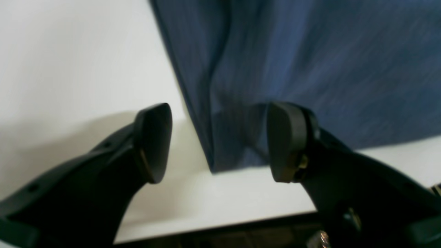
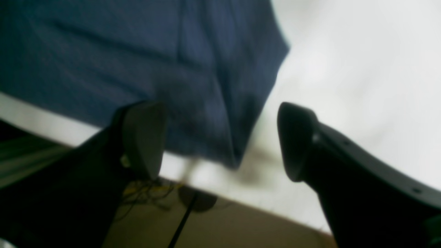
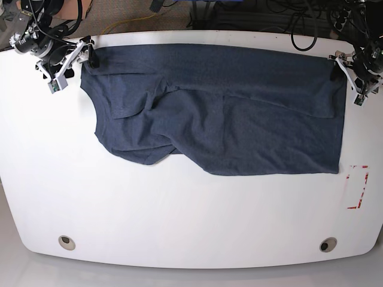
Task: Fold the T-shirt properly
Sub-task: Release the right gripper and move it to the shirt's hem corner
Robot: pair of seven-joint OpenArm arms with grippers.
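A broad white table with rounded corners (image 3: 179, 221) carries the dark navy-blue heathered cotton T-shirt (image 3: 239, 113), spread flat along its far edge, with rumpled folds toward the base view's left. At the shirt's far corner on that view's right, the left gripper (image 1: 220, 143) stands with jaws wide apart, gripping nothing; a cloth corner lies between them. The right gripper (image 2: 220, 141), at the opposite far corner, gapes equally wide and empty

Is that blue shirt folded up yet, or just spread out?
Partly folded: the T-shirt lies flat on the table, its top layer doubled over.
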